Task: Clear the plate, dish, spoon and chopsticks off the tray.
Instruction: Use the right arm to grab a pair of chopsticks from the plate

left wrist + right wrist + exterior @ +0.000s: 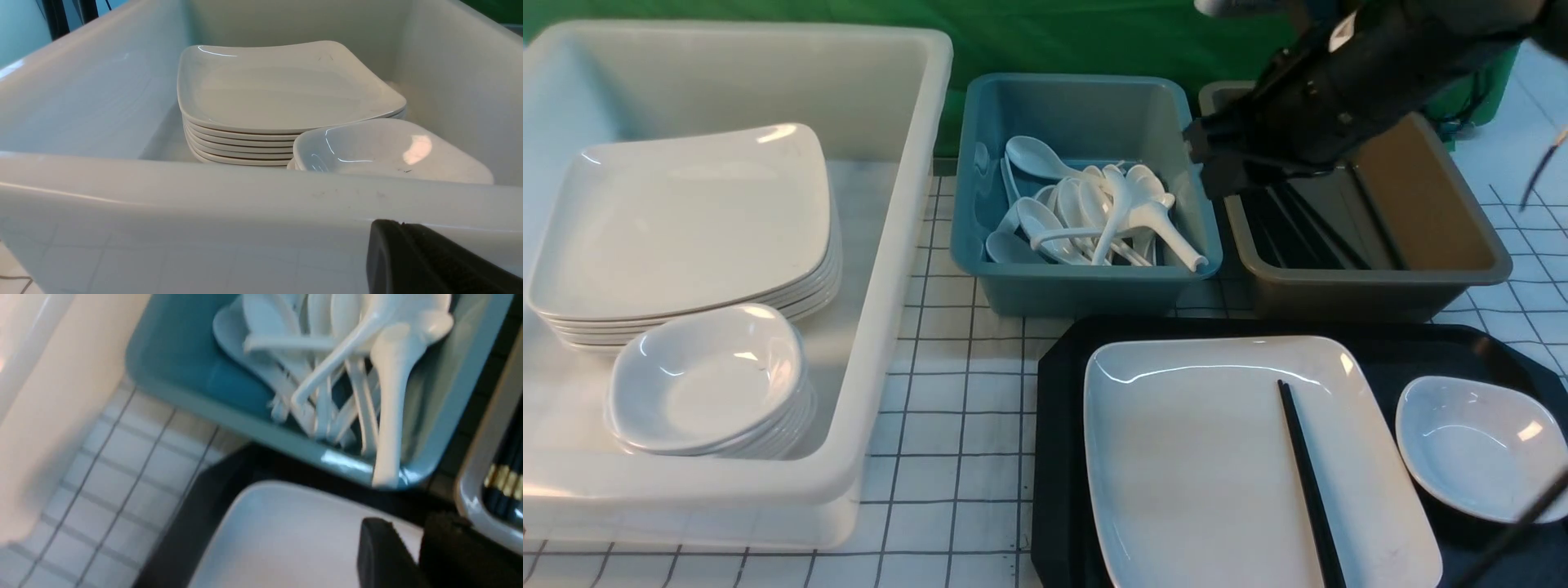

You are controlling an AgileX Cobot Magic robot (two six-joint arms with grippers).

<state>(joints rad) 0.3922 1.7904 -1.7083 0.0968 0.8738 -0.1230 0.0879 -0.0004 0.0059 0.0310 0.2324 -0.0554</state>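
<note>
left to right.
- white tub (882, 327): left claw (429, 265) sits outside its near wall. both fingers show, pressed together.
- teal tub (1094, 286): one spoon (1168, 233) rests with its handle over the near-right rim.
- right claw (414, 559): hangs over the teal tub's right wall, beside the grey-brown tub (1372, 282). too blurred to tell its state, and nothing seen pinched.
- tray (1058, 457): carries the plate (1192, 457), and right of it the dish (1478, 445).
- chopsticks (1307, 482): one stick lies flat on the plate's right half. long axis near to far, far tip leaning slightly left.

risks:
- the thin stick may skid on the glaze under a pinch.
- lifting the plate first would likely tip it off.
- a low arm could knock the overhanging spoon.
</note>
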